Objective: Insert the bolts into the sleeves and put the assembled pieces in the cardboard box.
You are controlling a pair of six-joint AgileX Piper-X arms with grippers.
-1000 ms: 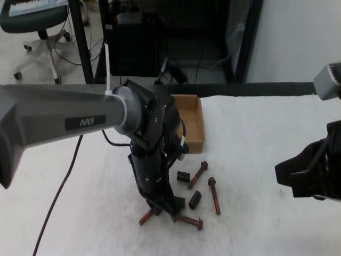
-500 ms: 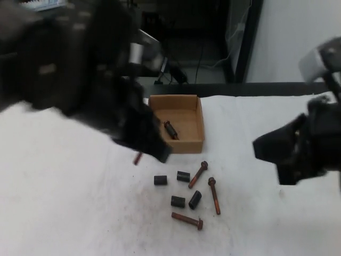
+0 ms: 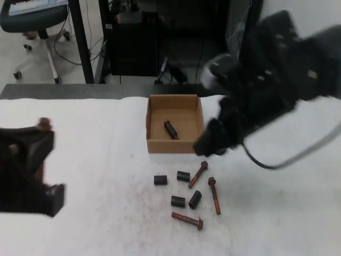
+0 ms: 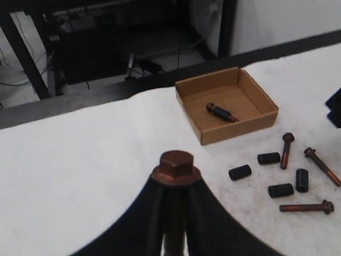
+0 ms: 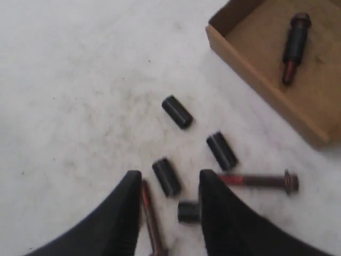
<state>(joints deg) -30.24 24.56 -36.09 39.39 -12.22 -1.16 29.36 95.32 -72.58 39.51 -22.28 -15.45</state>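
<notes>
My left gripper point(image 4: 176, 185) is shut on a rusty bolt point(image 4: 176, 163), its hex head sticking up past the fingers. In the high view that gripper point(image 3: 38, 140) hangs over the bench's near left, far from the parts. The cardboard box point(image 3: 173, 145) holds one assembled piece point(image 3: 170, 129). In front of it lie several black sleeves point(image 3: 160, 180) and three loose bolts point(image 3: 214, 195). My right gripper point(image 5: 170, 176) stands open above the sleeves point(image 5: 167, 177), with the box point(image 5: 256, 88) beyond; in the high view it point(image 3: 206, 145) hovers by the box's right front corner.
White cloth covers the bench point(image 3: 96, 160), with bare room to the left and right of the parts. A dark frame and cables stand behind the bench's far edge. The right arm's cable point(image 3: 287, 160) loops above the bench's right side.
The left arm rose from the parts with a bolt and swung back to the near left. The right arm came in from the right edge to hover over the parts by the box.
</notes>
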